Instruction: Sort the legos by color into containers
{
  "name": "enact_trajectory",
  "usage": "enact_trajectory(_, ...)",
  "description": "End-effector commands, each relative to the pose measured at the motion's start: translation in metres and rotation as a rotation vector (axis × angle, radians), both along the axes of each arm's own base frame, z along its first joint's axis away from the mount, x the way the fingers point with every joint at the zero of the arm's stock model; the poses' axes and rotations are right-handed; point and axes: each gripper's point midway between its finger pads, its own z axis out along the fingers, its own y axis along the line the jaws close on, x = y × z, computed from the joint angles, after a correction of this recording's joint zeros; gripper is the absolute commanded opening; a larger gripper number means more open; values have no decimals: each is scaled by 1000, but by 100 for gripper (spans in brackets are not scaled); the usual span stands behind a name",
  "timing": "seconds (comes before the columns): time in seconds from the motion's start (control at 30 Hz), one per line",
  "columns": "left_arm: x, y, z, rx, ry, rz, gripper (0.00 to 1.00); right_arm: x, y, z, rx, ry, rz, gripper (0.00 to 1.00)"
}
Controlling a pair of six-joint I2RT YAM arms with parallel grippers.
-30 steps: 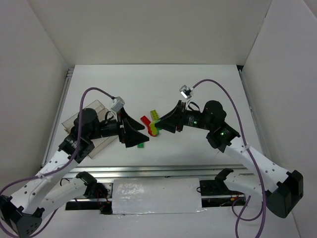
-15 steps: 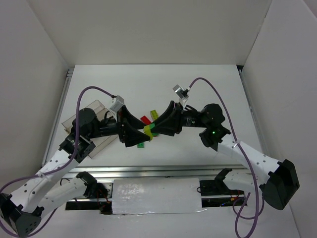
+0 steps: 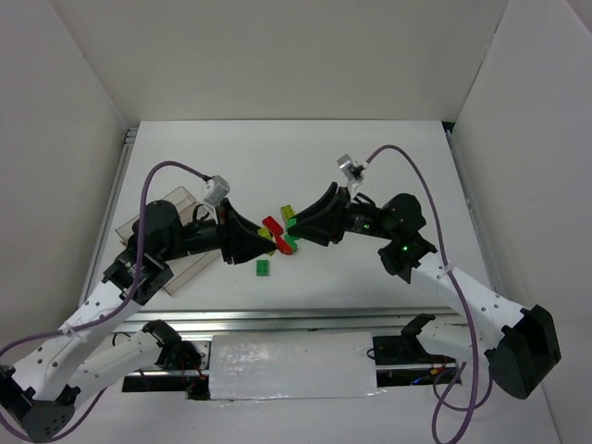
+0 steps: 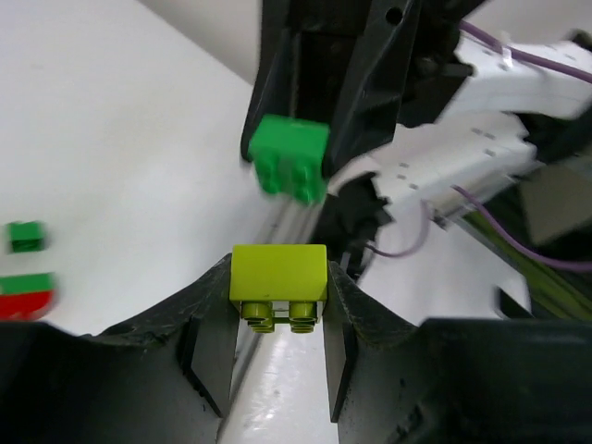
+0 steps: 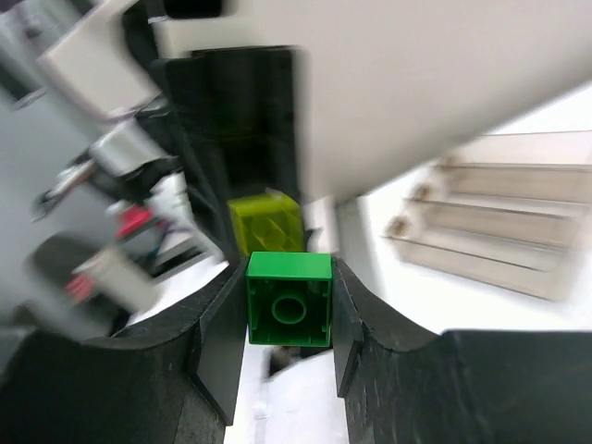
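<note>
left gripper [image 4: 277, 289]: yellow-green brick [image 4: 277, 270] pinched | right gripper [image 5: 289, 313]: green brick [image 5: 289, 298] pinched | both held aloft face to face, well apart from containers [image 3: 174, 198] | risk: bricks knocked loose if grippers are clipped together when parted

Bright, even, diffuse light with faint shadows; everything beyond the right claw [image 5: 289, 313] is motion-smeared, the overhead view sharp.

At centre: left pincer [image 3: 265, 239], right pincer [image 3: 293, 234] nearly tip to tip; loose green brick [image 3: 265, 267] nearby; clear tray [image 3: 176, 198] at left.
</note>
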Motion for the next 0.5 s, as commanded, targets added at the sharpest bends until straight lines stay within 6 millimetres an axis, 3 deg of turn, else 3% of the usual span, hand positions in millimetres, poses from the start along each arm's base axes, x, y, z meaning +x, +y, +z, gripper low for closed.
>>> enact_trajectory(0.0,17,30,16,42,-103,215,0,29,-33,-13,10,19,-139,0)
enact_trajectory(0.03,26,38,15,56,-102,290,0,44,-46,-15,13,19,-186,0)
enact_trajectory(0.1,31,51,10,90,-81,365,0,55,-51,-30,-20,29,-223,0)
enact_trajectory(0.2,67,90,-11,197,46,676,0,74,-53,-48,-89,89,-303,0)
enact_trajectory(0.23,80,107,-20,244,99,801,0,79,-53,-54,-104,119,-328,0)
enact_trajectory(0.27,97,140,-30,310,142,1008,0,83,-52,-58,-113,136,-336,0)
enact_trajectory(0.3,103,153,-50,406,249,1094,0,84,-50,-60,-119,144,-340,0)
enact_trajectory(0.37,116,191,-67,477,368,1275,0,90,-42,-66,-165,171,-390,0)
enact_trajectory(0.4,123,198,-80,508,444,1315,0,92,-37,-68,-191,171,-412,0)
enact_trajectory(0.43,128,209,-85,502,491,1359,0,90,-34,-81,-259,207,-436,0)
enact_trajectory(0.47,135,230,-89,463,553,1454,0,94,-23,-75,-284,160,-483,0)
